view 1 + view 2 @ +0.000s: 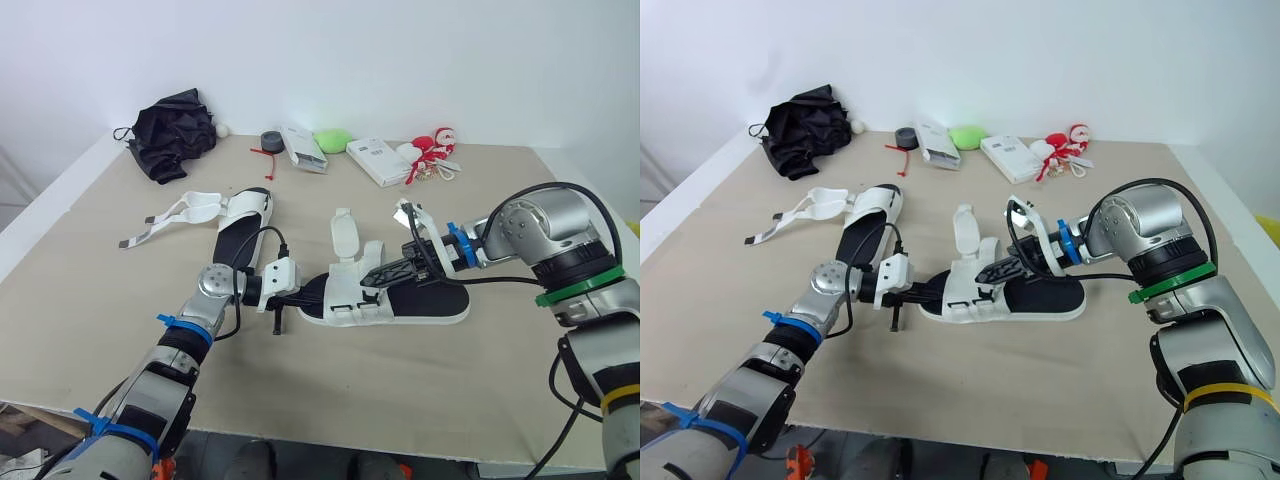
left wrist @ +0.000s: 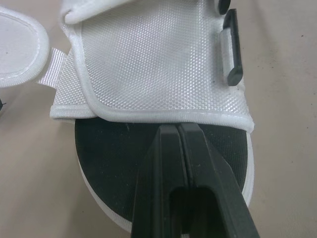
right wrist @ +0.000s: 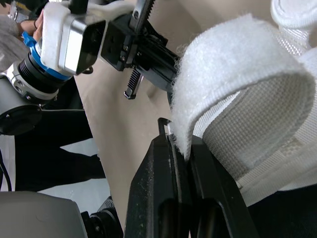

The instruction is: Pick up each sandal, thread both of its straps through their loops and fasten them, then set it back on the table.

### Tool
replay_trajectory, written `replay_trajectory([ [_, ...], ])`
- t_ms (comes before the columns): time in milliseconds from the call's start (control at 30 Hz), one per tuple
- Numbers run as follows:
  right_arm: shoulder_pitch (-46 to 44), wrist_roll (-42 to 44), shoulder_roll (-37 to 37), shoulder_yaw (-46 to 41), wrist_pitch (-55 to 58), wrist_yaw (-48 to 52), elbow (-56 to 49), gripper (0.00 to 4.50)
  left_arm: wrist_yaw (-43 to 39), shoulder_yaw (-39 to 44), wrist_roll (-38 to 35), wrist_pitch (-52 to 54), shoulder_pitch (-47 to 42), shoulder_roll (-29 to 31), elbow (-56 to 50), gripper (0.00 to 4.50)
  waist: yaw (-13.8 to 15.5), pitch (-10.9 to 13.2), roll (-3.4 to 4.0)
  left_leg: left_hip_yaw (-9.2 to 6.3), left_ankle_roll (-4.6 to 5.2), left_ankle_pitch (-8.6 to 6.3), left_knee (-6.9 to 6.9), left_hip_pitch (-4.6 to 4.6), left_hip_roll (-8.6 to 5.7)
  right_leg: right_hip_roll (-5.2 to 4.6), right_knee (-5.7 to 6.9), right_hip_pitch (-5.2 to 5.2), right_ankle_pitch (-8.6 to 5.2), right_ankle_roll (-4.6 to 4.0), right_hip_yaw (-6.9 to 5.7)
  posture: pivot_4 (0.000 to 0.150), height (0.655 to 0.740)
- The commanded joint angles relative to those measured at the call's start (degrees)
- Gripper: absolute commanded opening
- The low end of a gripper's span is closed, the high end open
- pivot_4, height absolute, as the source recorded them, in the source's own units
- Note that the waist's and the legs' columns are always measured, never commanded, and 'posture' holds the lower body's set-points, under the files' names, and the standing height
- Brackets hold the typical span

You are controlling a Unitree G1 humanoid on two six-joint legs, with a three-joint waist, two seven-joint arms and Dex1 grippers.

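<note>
A white sandal with a black insole [image 1: 420,300] lies mid-table, toe toward my left arm. Its front strap flap [image 1: 344,234] stands open and upright. My left gripper [image 1: 316,294] is shut, and its tips rest on the insole at the toe, just under the white mesh front band [image 2: 148,64]. My right gripper [image 3: 179,144] is shut on a white velcro strap [image 3: 233,64] of this sandal, over the midfoot [image 1: 385,270]. The second sandal [image 1: 240,215] lies at the back left, with its straps [image 1: 165,218] loose and spread on the table.
Along the back edge of the table [image 1: 100,300] are a black crumpled bag [image 1: 172,132], a small white ball [image 1: 223,130], a grey tape roll [image 1: 271,140], two white boxes [image 1: 303,148] [image 1: 378,160], a green object [image 1: 333,140] and a red-and-white toy [image 1: 432,152].
</note>
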Motion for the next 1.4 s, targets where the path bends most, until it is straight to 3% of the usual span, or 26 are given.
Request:
replay_trajectory([
  [33,0.6,-2.1,0.1,0.1,0.8,2.1,-1.4,0.04,0.0,-6.5,8.6,6.0,7.9,2.3,8.3,0.00,0.0,0.0,0.00,0.00,0.00,0.00,0.00,0.00,0.00,0.00,0.00,0.00,0.00,0.00,0.00,0.150,0.7400],
  [500,-2.1,-9.9,3.5,3.5,-0.2,8.1,3.6,0.04,0.0,-6.7,8.8,6.1,8.0,2.0,8.4,0.00,0.0,-0.3,0.04,-0.02,0.00,0.00,0.00,0.01,-0.10,0.00,0.01,0.04,0.02,0.02,-0.12,0.150,0.7400],
  [733,-4.2,-7.4,2.7,1.5,3.8,14.5,1.8,0.04,0.1,-6.8,8.8,5.9,8.5,2.1,8.3,0.00,0.0,-0.4,0.15,-0.07,0.01,0.00,0.00,0.00,-0.09,0.01,0.05,0.04,0.07,0.07,-0.22,0.150,0.7400],
  [1400,-7.6,-10.0,4.9,0.2,5.8,14.8,8.7,0.04,-0.1,-6.7,8.7,6.2,9.0,2.4,7.8,0.00,0.0,-0.5,0.24,-0.26,0.01,0.01,0.02,0.00,-0.13,0.05,0.10,0.06,0.17,0.10,-0.35,0.150,0.7400],
])
